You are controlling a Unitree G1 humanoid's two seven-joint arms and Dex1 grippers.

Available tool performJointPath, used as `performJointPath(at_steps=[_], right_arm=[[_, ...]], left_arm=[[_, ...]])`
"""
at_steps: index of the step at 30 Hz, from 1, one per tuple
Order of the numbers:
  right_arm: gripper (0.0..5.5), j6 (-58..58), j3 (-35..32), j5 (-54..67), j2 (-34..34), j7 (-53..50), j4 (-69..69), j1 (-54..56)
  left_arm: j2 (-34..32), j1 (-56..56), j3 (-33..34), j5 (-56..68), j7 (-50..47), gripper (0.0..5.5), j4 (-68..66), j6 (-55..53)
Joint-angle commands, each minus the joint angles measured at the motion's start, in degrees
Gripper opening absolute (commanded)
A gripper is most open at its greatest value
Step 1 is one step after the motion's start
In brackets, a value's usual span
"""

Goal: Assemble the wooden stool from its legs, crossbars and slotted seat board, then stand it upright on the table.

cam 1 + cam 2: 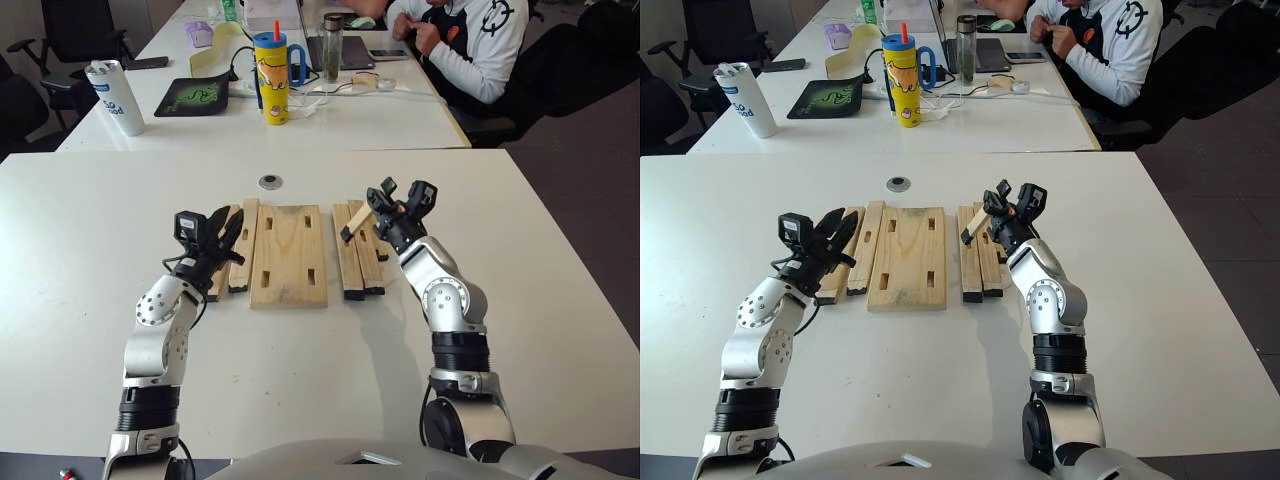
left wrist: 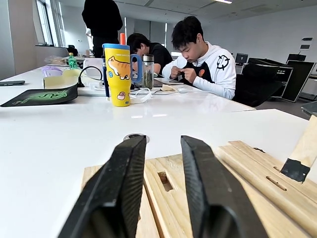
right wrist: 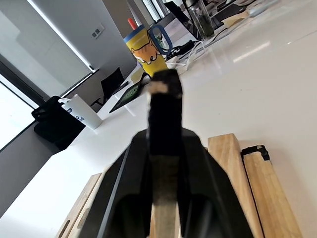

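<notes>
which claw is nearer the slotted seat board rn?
Left. The left claw is open over the wooden strips at the left edge of the seat board; the right claw is farther off beyond its right edge, shut on a wooden piece.

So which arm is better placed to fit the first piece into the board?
Likely right. The right gripper has its jaws shut on a black-tipped wooden piece beside the slotted wooden seat board; the left gripper is open, empty.

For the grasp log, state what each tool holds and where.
Right tool grips a black-tipped wooden bar by one black-taped end, with the other black tip angled downward. Left tool is open and holds nothing.
</notes>
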State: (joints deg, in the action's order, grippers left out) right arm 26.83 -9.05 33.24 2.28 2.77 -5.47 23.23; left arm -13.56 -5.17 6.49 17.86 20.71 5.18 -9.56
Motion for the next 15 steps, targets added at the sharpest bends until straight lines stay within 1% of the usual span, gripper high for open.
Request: performJointPath(at_steps=[1, 3, 8, 15], right_arm=[[0.41, -3.3, -1.0, -2.4, 1.0, -1.1, -3.5, 2.5], [0.41, -4.3, -1.1, -3.4, 1.2, -1.4, -4.2, 2.5], [0.41, -5.4, -1.5, -4.7, 2.3, -1.9, -5.7, 1.9], [0.41, -5.9, -2.3, -5.0, 3.4, -2.9, -6.9, 1.9]], left_arm=[[0.8, 0.2, -0.3, -1.8, -2.1, 0.66, -1.5, -0.3], [1.1, 0.2, -0.2, -2.3, -3.1, 0.46, -1.8, -0.4], [1.6, 0.2, 0.2, -3.2, -5.2, 0.46, -2.4, -0.2], [1.4, -1.0, 0.2, -3.0, -5.2, 0.46, -2.4, -0.6]])
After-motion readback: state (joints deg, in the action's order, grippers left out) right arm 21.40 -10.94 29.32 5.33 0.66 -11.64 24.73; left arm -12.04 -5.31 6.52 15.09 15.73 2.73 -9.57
